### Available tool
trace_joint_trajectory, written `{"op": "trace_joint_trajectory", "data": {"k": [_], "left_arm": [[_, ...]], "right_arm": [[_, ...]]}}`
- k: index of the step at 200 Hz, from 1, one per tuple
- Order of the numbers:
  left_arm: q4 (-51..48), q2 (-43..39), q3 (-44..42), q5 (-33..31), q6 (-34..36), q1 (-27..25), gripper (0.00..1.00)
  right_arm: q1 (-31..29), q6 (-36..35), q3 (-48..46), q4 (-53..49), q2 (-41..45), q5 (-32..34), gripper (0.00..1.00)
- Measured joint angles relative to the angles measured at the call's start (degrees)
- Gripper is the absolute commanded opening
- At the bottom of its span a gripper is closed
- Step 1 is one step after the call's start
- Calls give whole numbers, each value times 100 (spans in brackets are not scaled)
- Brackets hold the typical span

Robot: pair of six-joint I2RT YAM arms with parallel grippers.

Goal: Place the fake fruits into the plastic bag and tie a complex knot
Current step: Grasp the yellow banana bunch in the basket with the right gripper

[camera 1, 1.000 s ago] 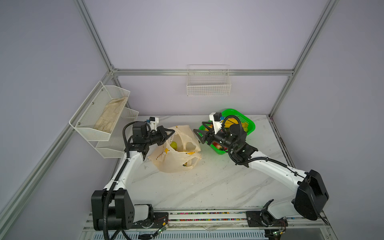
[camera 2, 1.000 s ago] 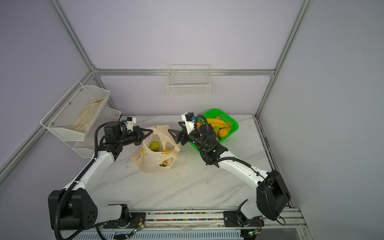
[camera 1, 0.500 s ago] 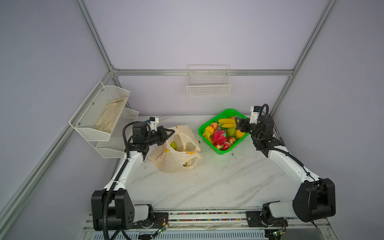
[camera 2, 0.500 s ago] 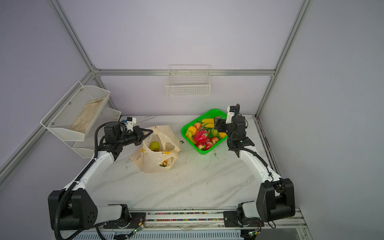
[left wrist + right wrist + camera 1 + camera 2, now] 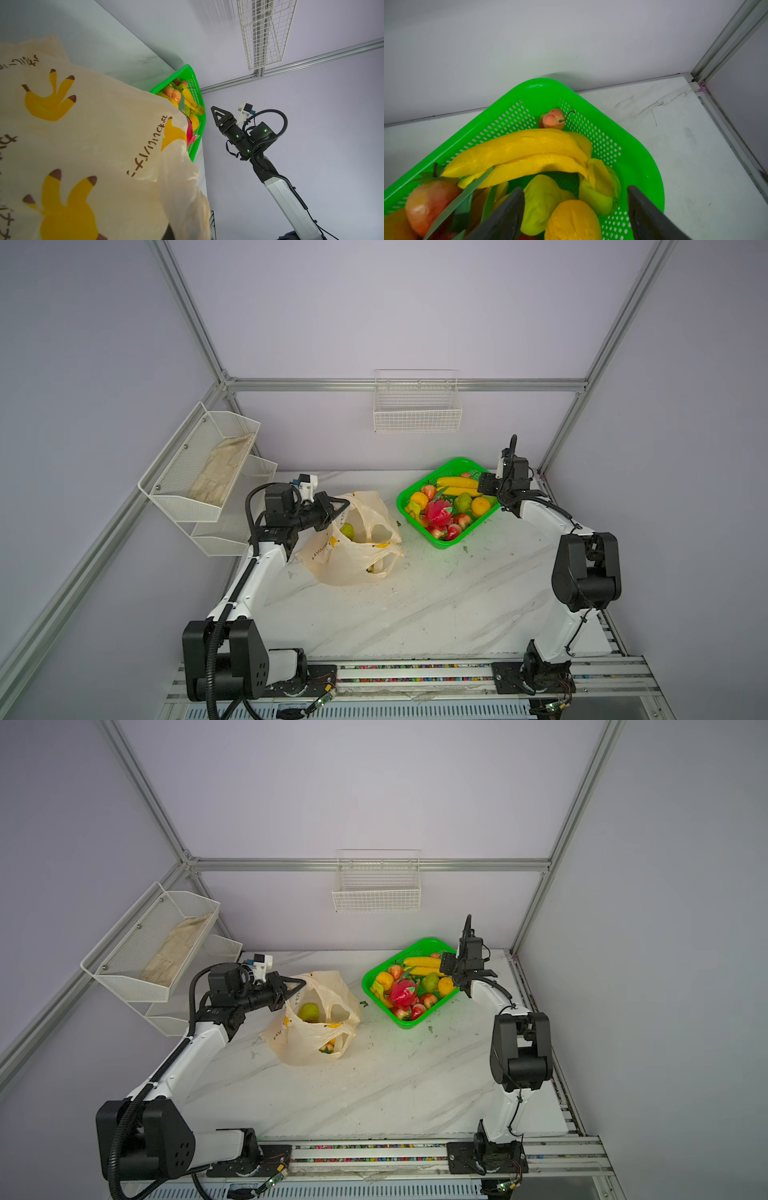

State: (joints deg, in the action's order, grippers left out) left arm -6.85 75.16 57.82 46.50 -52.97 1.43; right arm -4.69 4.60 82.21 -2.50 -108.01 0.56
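Early in the task, I judge: the left gripper (image 5: 335, 508), clamped on the plastic bag (image 5: 353, 562) toward the counter's (image 5: 415, 614) back-left corner, holds it open with a green fruit (image 5: 347, 531) inside, while most fake fruits (image 5: 438, 510) lie in the green basket (image 5: 441, 544) at the back-right corner beneath the right gripper (image 5: 576, 207), whose jaws are spread and empty, and tying has not begun.

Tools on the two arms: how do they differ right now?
The left tool is shut, pinching the rim of the plastic bag; the right tool stands open and empty. The left tool sits at the bag's mouth; the right tool hovers over the fake fruits in the green basket. Both are black and two-fingered.
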Motion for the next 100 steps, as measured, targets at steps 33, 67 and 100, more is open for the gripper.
{"op": "trace_joint_trajectory", "data": {"k": [33,67,100], "left_arm": [[0,0,0,2,0,0,0],[0,0,0,9,0,0,0],[0,0,0,22,0,0,0]], "right_arm": [[98,-133,645,-308,-748,133,73],[125,-247,1080,-592,-1217,179,60],[133,-269,1233,-741,-1427,114,44]]}}
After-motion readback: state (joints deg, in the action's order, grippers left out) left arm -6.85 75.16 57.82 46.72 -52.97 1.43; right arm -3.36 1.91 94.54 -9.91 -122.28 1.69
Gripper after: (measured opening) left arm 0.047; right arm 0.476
